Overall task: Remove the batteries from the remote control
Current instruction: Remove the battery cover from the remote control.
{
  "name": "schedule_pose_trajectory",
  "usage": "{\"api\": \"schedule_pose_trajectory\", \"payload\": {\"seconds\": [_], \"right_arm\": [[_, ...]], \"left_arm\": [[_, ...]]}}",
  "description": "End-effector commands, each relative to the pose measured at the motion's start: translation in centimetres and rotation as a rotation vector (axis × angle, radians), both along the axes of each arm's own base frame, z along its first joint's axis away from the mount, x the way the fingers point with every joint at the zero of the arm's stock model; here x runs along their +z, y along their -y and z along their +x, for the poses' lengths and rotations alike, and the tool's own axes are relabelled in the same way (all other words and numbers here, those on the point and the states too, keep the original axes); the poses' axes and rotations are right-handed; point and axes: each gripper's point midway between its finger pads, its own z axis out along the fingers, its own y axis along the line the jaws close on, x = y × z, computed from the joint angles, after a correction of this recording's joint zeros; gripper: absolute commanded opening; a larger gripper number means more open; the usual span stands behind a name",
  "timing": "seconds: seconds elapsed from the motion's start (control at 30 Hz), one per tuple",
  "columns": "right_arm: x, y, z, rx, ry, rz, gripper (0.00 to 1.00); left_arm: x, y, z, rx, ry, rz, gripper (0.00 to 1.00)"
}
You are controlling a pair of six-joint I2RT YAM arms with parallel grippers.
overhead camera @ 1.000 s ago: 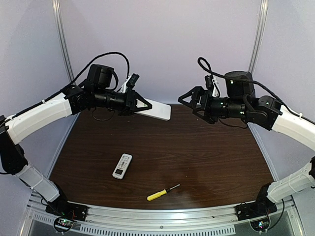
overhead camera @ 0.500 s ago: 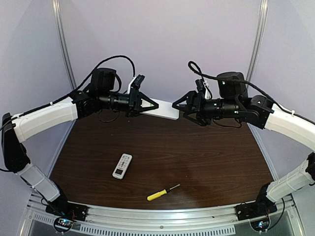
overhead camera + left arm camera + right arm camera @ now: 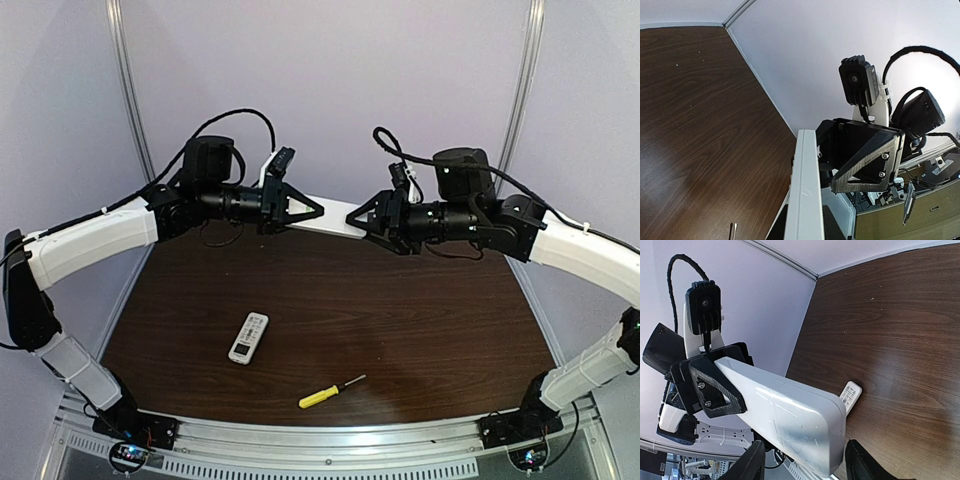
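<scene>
Remote control (image 3: 336, 215), long and white, is up in the air over the table (image 3: 420, 320), and we grip its left end in our left end effector (image 3: 316, 210). At its right end our right end effector (image 3: 366, 218) stands partly open, a finger on either side. Nearer us than it, a small remote (image 3: 249, 338) and a yellow-handled screwdriver (image 3: 330, 391) lie on the table.

We list: long remote (image 3: 341, 214) aloft at back, left gripper (image 3: 312, 210) on its left end, right gripper (image 3: 368, 216) seemingly around its right; on the worktop (image 3: 430, 320), small remote (image 3: 248, 338) left, screwdriver (image 3: 330, 391) nearer, to its right.
</scene>
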Motion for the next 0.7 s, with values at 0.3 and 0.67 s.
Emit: {"api": "schedule_pose_trajectory", "payload": {"seconds": [0.3,0.67], "right_arm": [[1.8,-0.3,-0.2,0.024,0.037,0.061,0.54],[2.0,-0.1,0.0,0.013,0.054,0.073,0.44]], "left_arm": [[3.3,0.3,-0.7,-0.059,0.078,-0.097,0.00],[4.3,0.6,-1.4,-0.094,0.104,-0.128,0.00]]}}
